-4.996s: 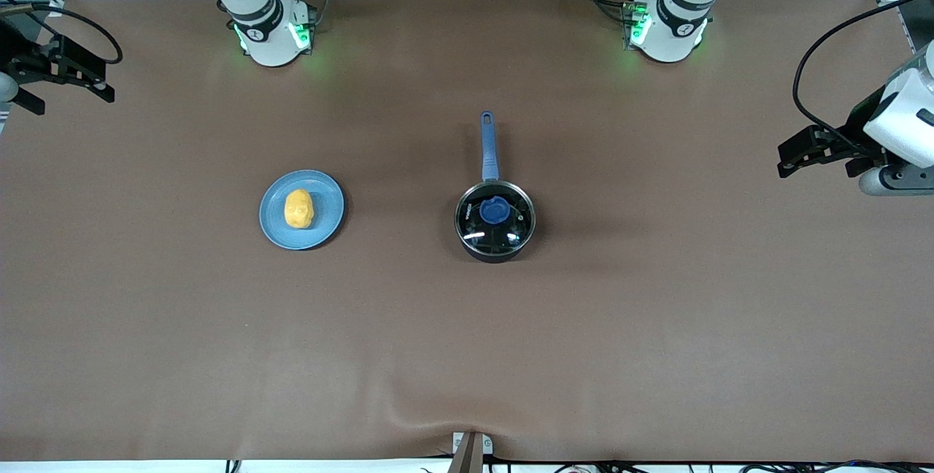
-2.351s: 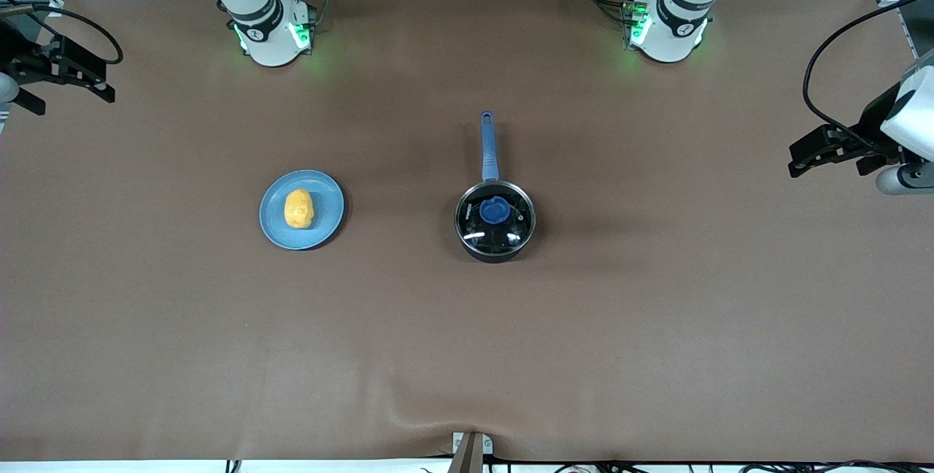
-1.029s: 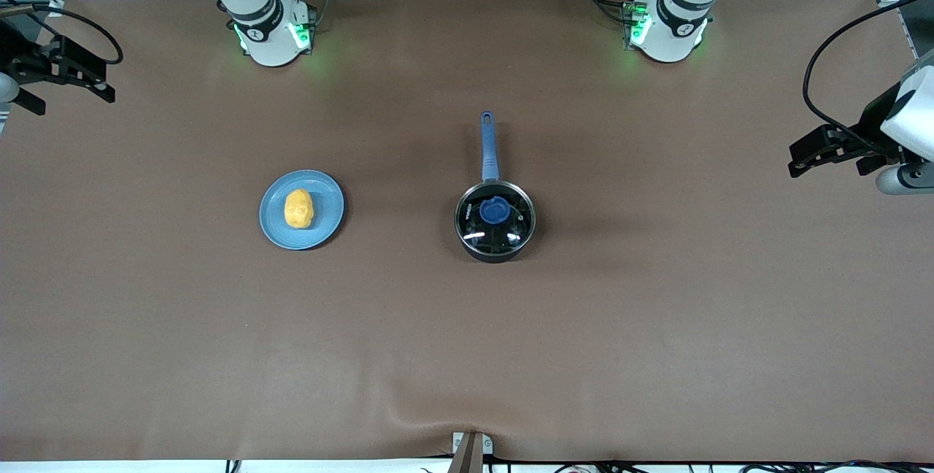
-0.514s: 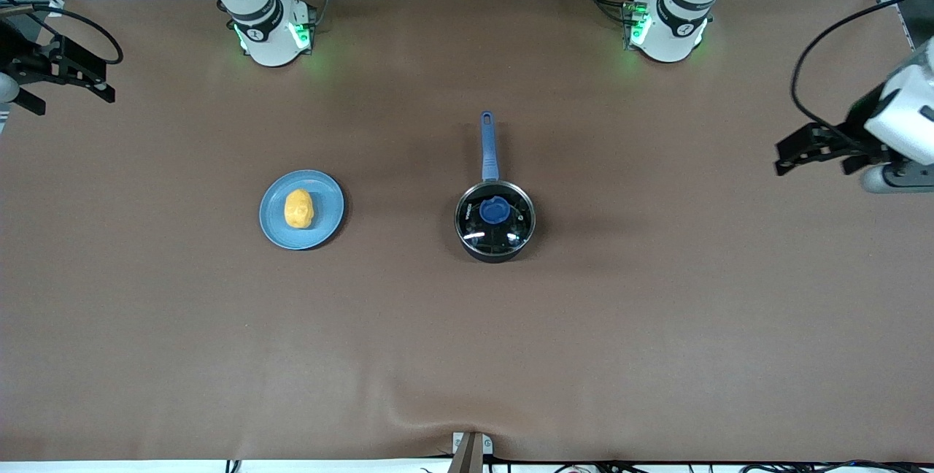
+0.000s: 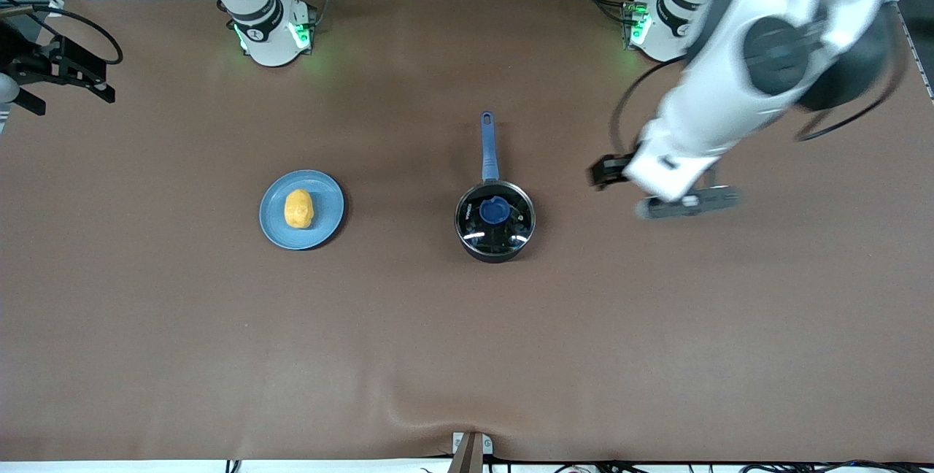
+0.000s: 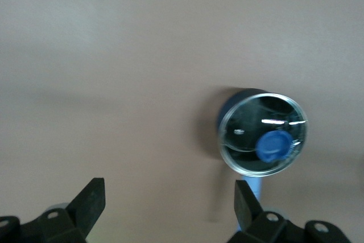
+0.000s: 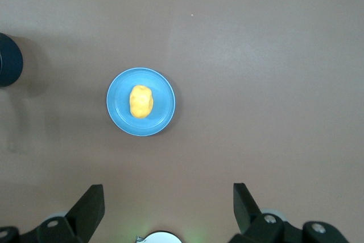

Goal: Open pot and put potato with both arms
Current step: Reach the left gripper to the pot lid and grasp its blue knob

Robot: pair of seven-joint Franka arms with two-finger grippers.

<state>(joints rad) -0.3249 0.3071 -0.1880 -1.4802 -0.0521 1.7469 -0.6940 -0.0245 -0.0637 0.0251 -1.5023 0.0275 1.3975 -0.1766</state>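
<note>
Change: the left arm is swinging in from the counter's edge at its own end; half a second ago its claw was hanging near that edge, and now the left claw (image 5: pixel 609 170) is travelling over the bare counter (image 5: pixel 467 356) beside the pot (image 5: pixel 495 220), away from the left arm's end of it

Left claw state: fingers (image 6: pixel 91 200) are standing wide apart with nothing between them, as the left wrist view shows

Right arm: waiting; the right claw (image 5: pixel 69 71) is hanging over the counter's edge at the right arm's end, unchanged across the last five seconds

Right claw state: fingers (image 7: pixel 90 204) are spread apart and carrying nothing

Pot: sitting near the counter's middle with its blue handle (image 5: pixel 488 144) pointing toward the robot bases; it has not shifted

Lid: the glass lid (image 5: pixel 511 236) is resting on the pot's rim, its blue knob (image 5: pixel 494 209) untouched; the pot is not yet opened

Potato: the potato (image 5: pixel 298 209) is lying on the blue plate (image 5: pixel 325 223), well apart from the pot, toward the right arm's end of the counter; it has not moved

Meaning for the task: the opening step is judged to be starting, with the left arm approaching to take the knob; no contact is made yet

Next requirement: the left claw is judged to need centring above the knob before descending; the potato transfer is waiting on lid removal
</note>
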